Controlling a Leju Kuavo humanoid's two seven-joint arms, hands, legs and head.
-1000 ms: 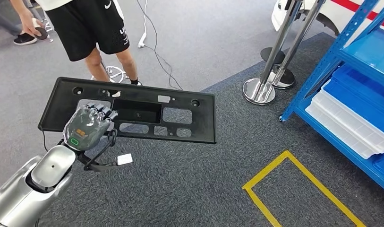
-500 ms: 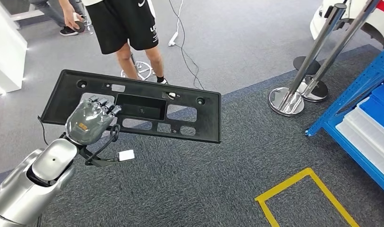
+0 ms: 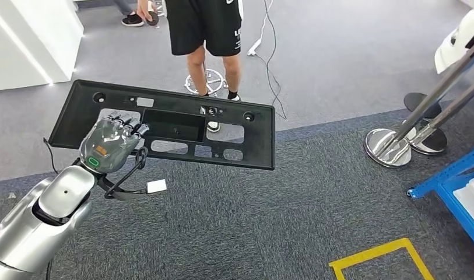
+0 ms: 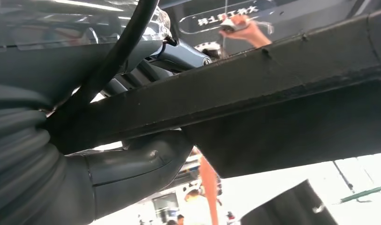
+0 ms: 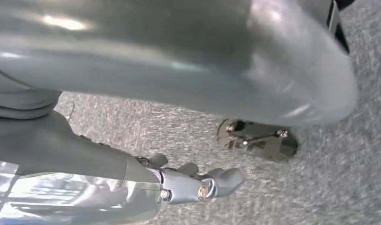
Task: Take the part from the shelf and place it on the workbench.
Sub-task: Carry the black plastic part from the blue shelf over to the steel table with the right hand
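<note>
Left hand in the left middle of the head view, gripping the near edge of a big flat black part. Fingers lying over the top of the part, thumb tucked under it, seen close up in the left wrist view with the part's dark edge running across. Part held up in the air above the floor, nearly level, stretching from the upper left toward the middle of the head view, with holes and a deep box shape cut in it. Small white tag dangling on a black cable just below the hand.

Right hand at the lower middle of the right wrist view, holding nothing, fingers loose and a little apart above the grey carpet.

Person in black shorts standing at the top of the head view. Shiny metal post bases at the right. Blue shelf at the far right edge. Yellow tape line on the carpet at the lower right. White block at the upper left.
</note>
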